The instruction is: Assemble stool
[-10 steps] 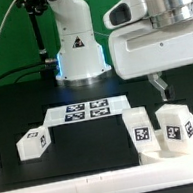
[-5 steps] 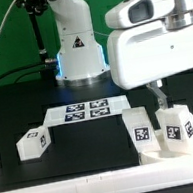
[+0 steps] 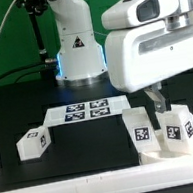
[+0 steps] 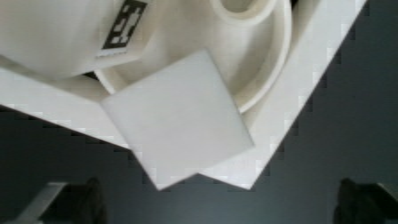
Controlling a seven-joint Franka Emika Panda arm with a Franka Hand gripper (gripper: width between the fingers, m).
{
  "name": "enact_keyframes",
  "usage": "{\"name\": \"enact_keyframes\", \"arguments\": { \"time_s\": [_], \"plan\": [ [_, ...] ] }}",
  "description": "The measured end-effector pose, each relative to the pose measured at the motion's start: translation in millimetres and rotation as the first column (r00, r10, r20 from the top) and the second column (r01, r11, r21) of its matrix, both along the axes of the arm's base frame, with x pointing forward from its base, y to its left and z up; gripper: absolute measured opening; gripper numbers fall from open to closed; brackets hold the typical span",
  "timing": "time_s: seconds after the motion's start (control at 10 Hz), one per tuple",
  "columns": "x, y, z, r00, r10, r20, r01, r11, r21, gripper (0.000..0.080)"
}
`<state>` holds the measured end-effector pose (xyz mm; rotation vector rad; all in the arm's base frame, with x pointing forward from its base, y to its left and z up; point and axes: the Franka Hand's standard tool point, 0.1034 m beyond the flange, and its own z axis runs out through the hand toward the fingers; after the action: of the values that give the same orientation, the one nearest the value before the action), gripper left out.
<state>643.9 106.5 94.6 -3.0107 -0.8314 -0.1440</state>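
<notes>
Black table (image 3: pixel 25 108); wrist view's round seat (image 4: pixel 267 62)

Arm (image 3: pixel 76 42): white, base upright at the back, reaching over toward the exterior view's right.
Wrist housing (image 3: pixel 153 50): bulky, white, low, near the camera.
Gripper (image 4: pixel 214 200): pointing down, jaws spread wide, nothing between them.
Fingertips (image 4: pixel 64 200): dark, blurred, well apart.

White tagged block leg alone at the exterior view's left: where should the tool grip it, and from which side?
Probably grip the white plastic block leg across its flat, parallel side faces, coming down from above: it lies apart from other parts.
</notes>
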Motion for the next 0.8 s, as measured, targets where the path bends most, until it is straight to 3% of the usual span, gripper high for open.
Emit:
{"name": "enact_keyframes", "arguments": {
  "time_s": [0.3, 0.5, 0.6, 0.7, 0.8],
  "plan": [
    [-9.9, -9.0, -29.6, 0.997, 0.079, 0.007, -0.078, 0.996, -0.038, 0.0649],
    [-9.4, -9.6, -29.4, 0.999, 0.050, 0.008, -0.050, 0.998, -0.036, 0.0624],
    [-9.6, -9.7, -29.7, 1.000, 0.022, 0.007, -0.022, 0.999, -0.032, 0.0441],
    [-9.6, -9.7, -29.8, 0.997, -0.073, 0.006, 0.073, 0.997, -0.024, 0.0441],
    [-9.6, -9.6, -29.9, 0.990, -0.142, 0.004, 0.142, 0.990, -0.017, 0.0335]
  ]
}}
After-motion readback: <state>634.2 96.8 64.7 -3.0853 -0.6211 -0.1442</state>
